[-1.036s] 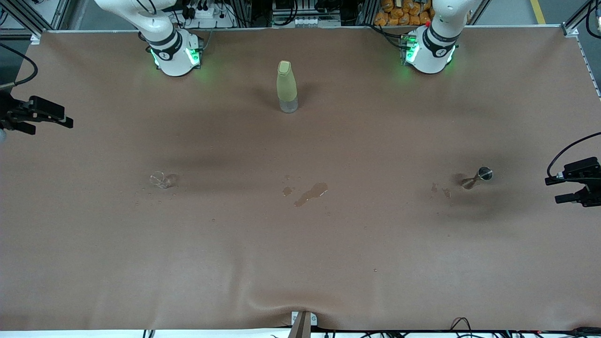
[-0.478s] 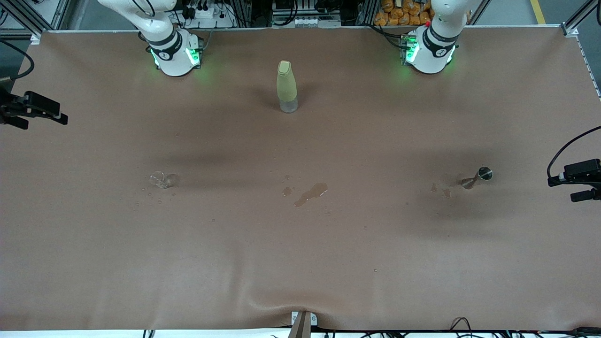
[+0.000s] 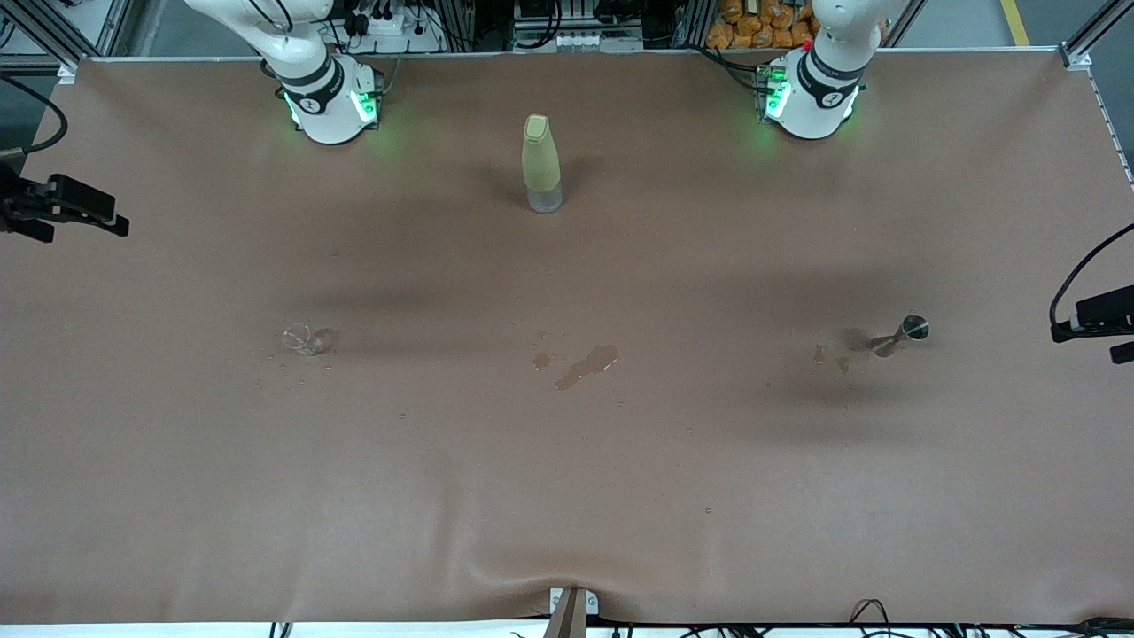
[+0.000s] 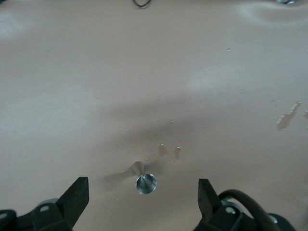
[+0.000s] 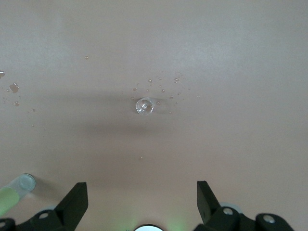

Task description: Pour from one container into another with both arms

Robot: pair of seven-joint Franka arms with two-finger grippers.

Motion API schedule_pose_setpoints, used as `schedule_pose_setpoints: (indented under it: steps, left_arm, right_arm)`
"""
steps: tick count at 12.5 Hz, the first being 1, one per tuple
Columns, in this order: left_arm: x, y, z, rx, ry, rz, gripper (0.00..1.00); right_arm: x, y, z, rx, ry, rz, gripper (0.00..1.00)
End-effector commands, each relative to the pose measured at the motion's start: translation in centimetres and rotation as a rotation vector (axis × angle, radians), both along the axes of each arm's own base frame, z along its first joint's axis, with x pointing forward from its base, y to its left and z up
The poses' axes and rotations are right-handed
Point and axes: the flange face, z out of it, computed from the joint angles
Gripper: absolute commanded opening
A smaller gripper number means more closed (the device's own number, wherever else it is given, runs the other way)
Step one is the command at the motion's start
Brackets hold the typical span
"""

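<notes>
Brown bench [image 3: 567, 461] in front view: green bottle [image 3: 540, 164] upright between the arm bases, small clear glass [image 3: 299, 338] toward the right arm's end, metal jigger [image 3: 905, 331] toward the left arm's end, spill patch [image 3: 586, 365] between them. Both hands sit at the bench ends, holding nothing. Left wrist view: I see left hand [image 4: 143, 199] spread, over the jigger. Right wrist view: right hand [image 5: 142, 199] spread, over the glass.

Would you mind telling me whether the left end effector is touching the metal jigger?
Apart: in the front view the left end effector sits well clear of the metal jigger.
</notes>
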Motion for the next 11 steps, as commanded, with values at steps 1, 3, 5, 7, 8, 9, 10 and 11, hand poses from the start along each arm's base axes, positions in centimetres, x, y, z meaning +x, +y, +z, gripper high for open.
schedule_pose_setpoints:
  steps: [1, 3, 5, 7, 8, 9, 10, 11]
  left_arm:
    - [-0.6, -2.3, 1.5, 0.088, 0.005, 0.027, 1.0]
    - [-0.7, -3.9, 2.4, 0.103, 0.011, 0.082, 1.0]
    - [-0.6, -6.0, 2.8, 0.11, 0.021, 0.125, 1.0]
    - [-0.6, -7.9, 3.1, 0.133, 0.024, 0.138, 1.0]
    - [-0.6, -8.8, 3.4, 0.136, 0.025, 0.154, 1.0]
    - [-0.7, -9.6, 3.7, 0.139, 0.028, 0.181, 1.0]
    - [-1.4, -11.2, 4.8, 0.15, 0.017, 0.19, 1.0]
    - [-1.8, -11.9, 5.0, 0.168, 0.018, 0.189, 1.0]
  right_arm:
    - [-0.6, 0.6, 0.4, -0.032, 0.0, -0.004, 1.0]
    - [-0.6, 0.4, 0.2, -0.032, 0.0, -0.008, 1.0]
    - [-0.5, 0.4, 0.2, -0.034, -0.007, 0.0, 1.0]
    - [-0.5, 0.4, 0.2, -0.035, -0.008, 0.0, 1.0]
    - [-0.5, 0.3, 0.2, -0.034, -0.007, 0.0, 1.0]
    - [-0.5, 0.2, 0.2, -0.034, -0.007, -0.001, 1.0]
    - [-0.5, 0.3, 0.2, -0.035, -0.005, -0.001, 1.0]
    - [-0.5, 0.3, 0.2, -0.035, -0.005, -0.001, 1.0]
